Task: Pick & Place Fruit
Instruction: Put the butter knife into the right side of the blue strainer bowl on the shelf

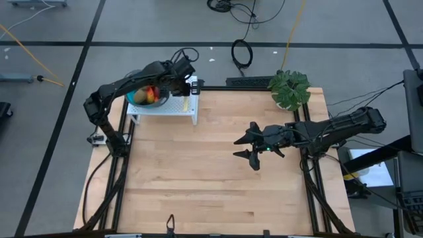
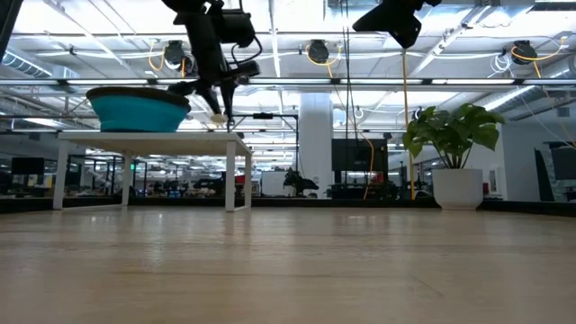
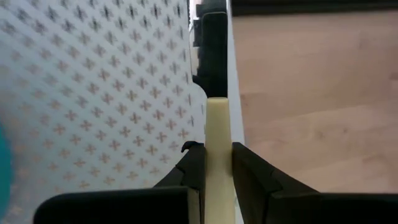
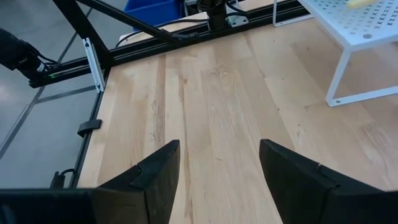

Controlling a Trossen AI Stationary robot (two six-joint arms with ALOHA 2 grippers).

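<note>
Left gripper [image 3: 217, 165] clamped on pale yellow stick [image 3: 217, 134] over white perforated rack [image 3: 93, 93], beside teal bowl [image 1: 141, 96] of fruit [image 1: 152, 93]. Right gripper [image 4: 217, 165] agape, empty, above table [image 4: 211, 93].

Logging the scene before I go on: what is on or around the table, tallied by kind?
Bowl holding fruit, number unclear: 1
White rack: 1
Pale yellow stick, in the left gripper: 1
Potted plant: 1
Total: 4

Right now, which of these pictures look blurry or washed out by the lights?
Low view: bright ceiling lights glare behind the teal bowl. Left wrist view: the pale yellow stick and the left gripper shut on it look soft, being very close. High view: evenly lit.
</note>
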